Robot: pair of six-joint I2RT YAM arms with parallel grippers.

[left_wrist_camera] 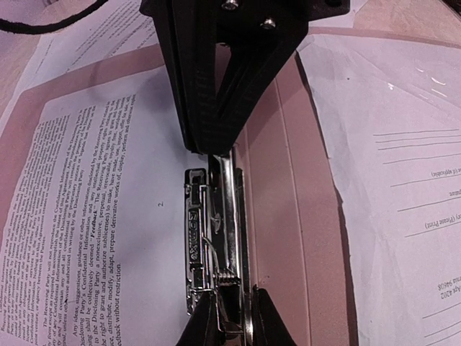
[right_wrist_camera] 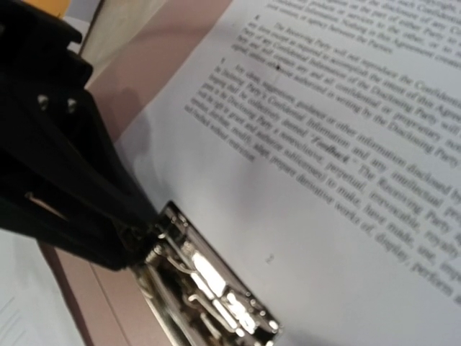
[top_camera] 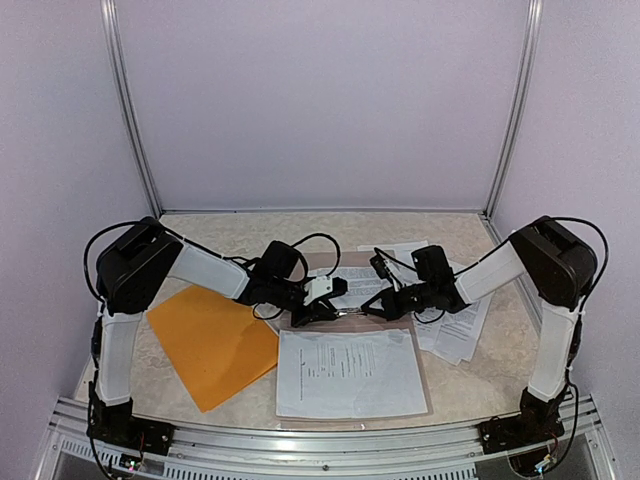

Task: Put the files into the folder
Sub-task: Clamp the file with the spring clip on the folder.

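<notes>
clip (left_wrist_camera: 212, 245) of the clipboard (left_wrist_camera: 281, 216) is grasped at both ends: left gripper (top_camera: 335, 312) clenched on the left, right gripper (top_camera: 370, 310) on the right.

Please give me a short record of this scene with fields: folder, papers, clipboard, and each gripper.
folder: orange folder lies flat, left of the clipboard, no paper on it
papers: sheets lie on the clipboard on both sides of the metal clip; more lie to its right
left gripper: shut on one end of the metal clip
right gripper: seems shut on the other end
</notes>
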